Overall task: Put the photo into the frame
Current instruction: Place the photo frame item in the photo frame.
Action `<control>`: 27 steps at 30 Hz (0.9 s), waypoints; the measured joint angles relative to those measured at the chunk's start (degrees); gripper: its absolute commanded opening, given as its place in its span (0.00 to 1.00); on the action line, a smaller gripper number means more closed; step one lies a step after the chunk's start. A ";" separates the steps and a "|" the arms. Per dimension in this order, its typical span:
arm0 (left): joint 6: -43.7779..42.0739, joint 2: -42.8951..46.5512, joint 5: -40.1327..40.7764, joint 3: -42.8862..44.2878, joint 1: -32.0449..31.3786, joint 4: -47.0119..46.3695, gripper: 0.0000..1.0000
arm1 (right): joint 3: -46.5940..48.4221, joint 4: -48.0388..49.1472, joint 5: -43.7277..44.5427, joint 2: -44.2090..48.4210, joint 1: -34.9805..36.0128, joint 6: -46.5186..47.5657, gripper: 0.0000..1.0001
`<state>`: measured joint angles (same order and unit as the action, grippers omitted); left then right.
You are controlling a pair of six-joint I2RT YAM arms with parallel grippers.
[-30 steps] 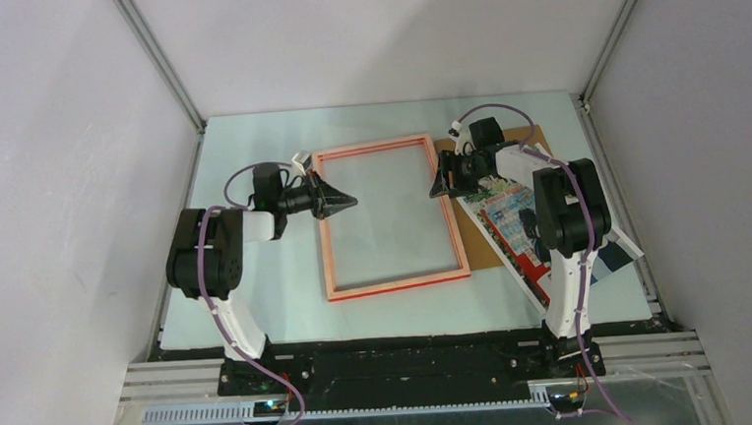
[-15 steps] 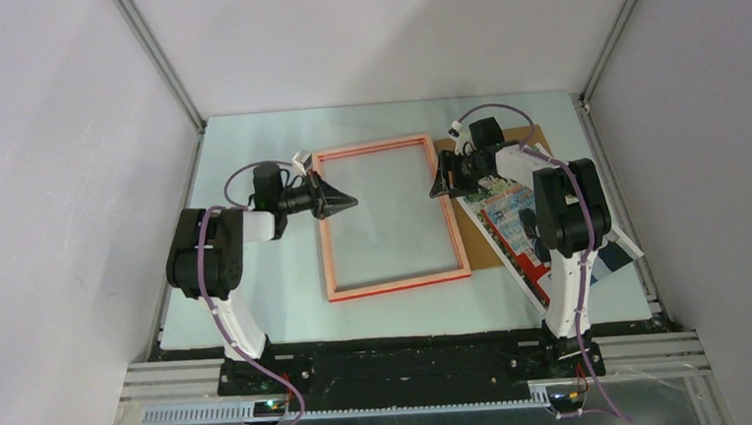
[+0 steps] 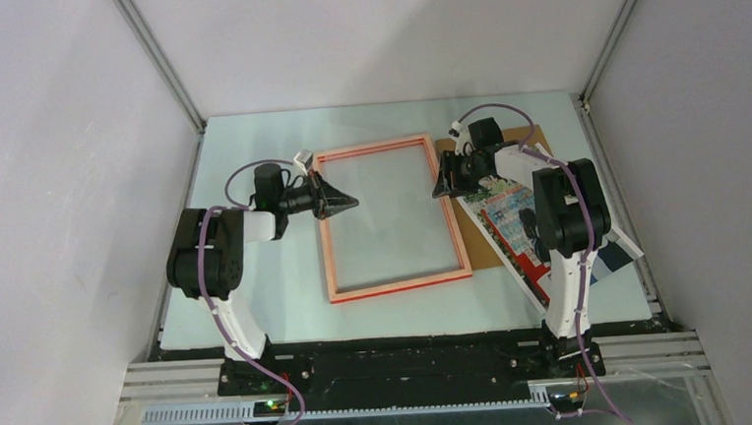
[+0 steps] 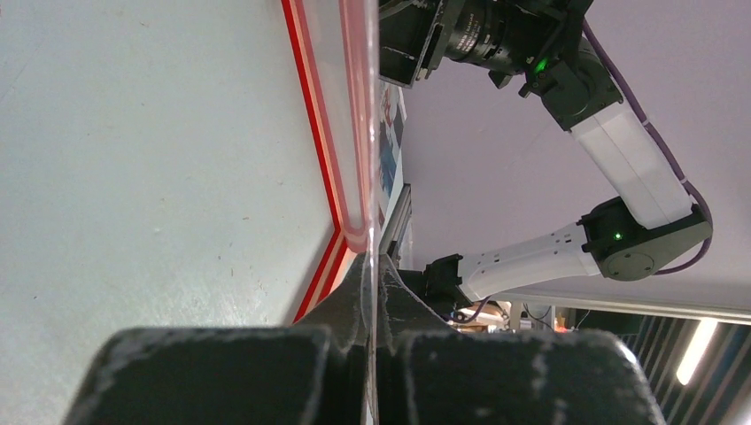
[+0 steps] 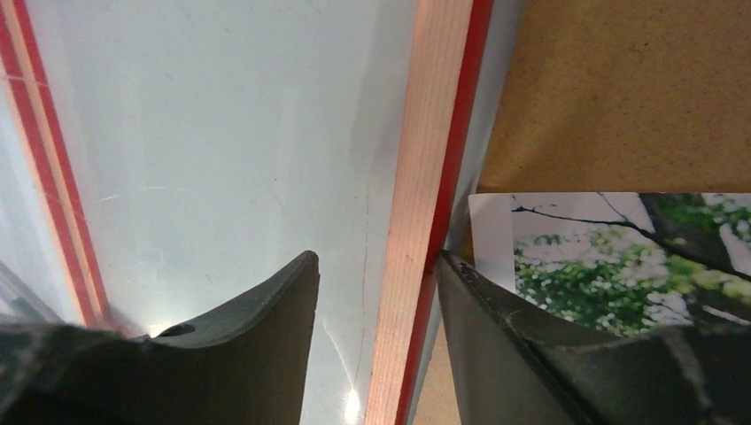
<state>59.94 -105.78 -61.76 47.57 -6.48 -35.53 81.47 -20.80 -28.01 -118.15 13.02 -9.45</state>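
The frame (image 3: 396,286) lies flat mid-table with its pale orange-pink back up. My left gripper (image 3: 348,201) reaches over the frame's left rail. In the left wrist view this gripper (image 4: 372,262) is shut on the edge of a thin clear pane, beside the frame's red edge (image 4: 312,133). My right gripper (image 3: 440,183) is open and straddles the frame's right rail (image 5: 425,159), one finger over the glass and the other over the photo's corner; the right wrist view shows it so (image 5: 375,261). The photo (image 3: 507,212) lies picture side up on the right, partly under the right arm, and also shows in the right wrist view (image 5: 620,257).
A brown backing board (image 3: 473,228) lies under the photo beside the frame's right rail and fills the upper right of the right wrist view (image 5: 620,88). Grey walls with metal rails enclose the table on three sides.
The right gripper has shifted very slightly toward the back right along the frame's right rail. The left gripper has not moved, and the frame has shifted very slightly to the right.
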 measured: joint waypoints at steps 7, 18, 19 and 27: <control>-0.07 0.00 -0.02 0.00 -0.04 0.00 0.00 | 0.09 -0.17 2.99 0.00 0.48 0.07 0.49; -0.09 0.00 -0.02 0.00 -0.04 0.00 0.00 | 0.35 -0.35 4.96 -0.26 0.61 0.26 0.39; -0.09 0.00 -0.02 0.00 -0.07 0.00 0.00 | 0.39 -0.37 5.07 -0.35 0.61 0.28 0.38; -0.48 0.00 -0.15 0.11 -0.07 0.02 0.00 | 0.42 -0.42 5.14 -0.44 0.61 0.48 0.32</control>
<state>59.46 -105.78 -61.91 47.68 -6.55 -35.51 81.89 -21.21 -22.87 -118.58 13.63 -8.97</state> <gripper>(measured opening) 0.005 0.342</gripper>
